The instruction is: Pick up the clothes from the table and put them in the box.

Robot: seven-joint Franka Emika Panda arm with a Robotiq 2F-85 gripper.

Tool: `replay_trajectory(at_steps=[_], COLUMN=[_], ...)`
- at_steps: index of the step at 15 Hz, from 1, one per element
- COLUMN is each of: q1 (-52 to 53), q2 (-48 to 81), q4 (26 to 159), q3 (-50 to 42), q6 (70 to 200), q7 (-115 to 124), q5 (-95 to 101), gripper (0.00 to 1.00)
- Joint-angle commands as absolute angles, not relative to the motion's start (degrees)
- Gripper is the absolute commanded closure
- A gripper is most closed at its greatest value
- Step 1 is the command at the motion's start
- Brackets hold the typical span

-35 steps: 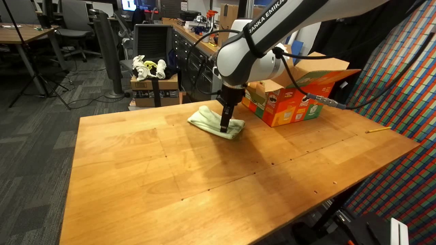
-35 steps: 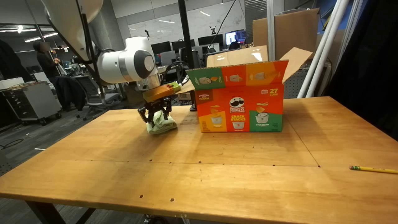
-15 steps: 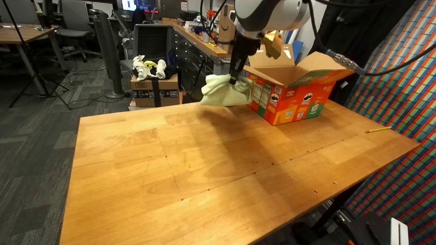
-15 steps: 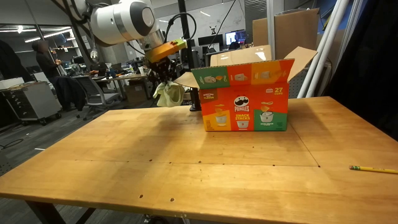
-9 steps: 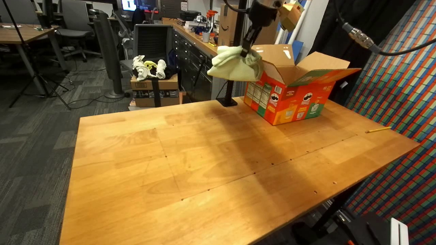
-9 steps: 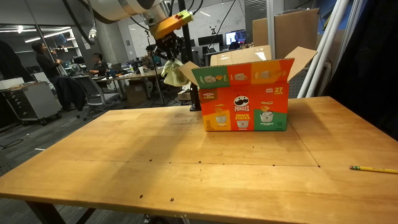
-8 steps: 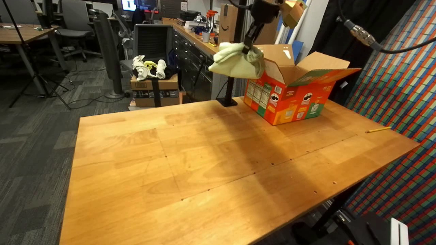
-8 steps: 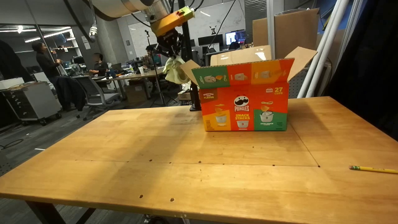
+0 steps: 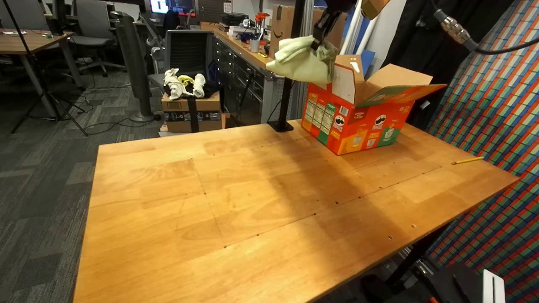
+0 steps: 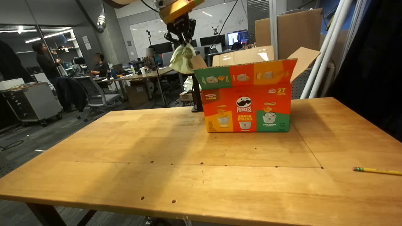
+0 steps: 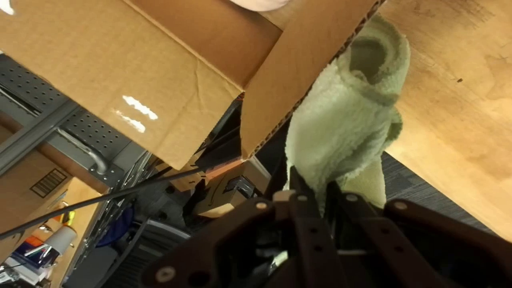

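Above the table, green cloth points lengthwise away from the fingers.

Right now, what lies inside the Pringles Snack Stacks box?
The wrist view shows part of a pale rounded item, probably cloth, inside the box; the rest is out of frame. In both exterior views, the cardboard sides hide any contents.

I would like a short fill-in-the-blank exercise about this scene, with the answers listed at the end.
1. The hand holds a cloth of light ____ colour.
2. The brand name printed on the box is ____.
3. Lying on the table is a yellow ____.
Missing words: green; Pringles; pencil.
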State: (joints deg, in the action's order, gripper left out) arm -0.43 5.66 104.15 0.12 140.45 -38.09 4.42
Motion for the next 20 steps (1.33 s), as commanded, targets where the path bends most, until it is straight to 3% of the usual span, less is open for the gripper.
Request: replay_trajectory(at_steps=[1, 11, 20], q1=[-0.90, -1.71, -6.60], q2=[5.29, 6.74, 7.67], q4=[101.28, 91.80, 91.69], q3=[-0.01, -1.13, -5.01], q6=[139.75, 140.59, 140.46], q7=[-35.77, -33.92, -33.55], q5=[6.07, 6.77, 5.72], gripper=[0.97, 0.97, 0.97])
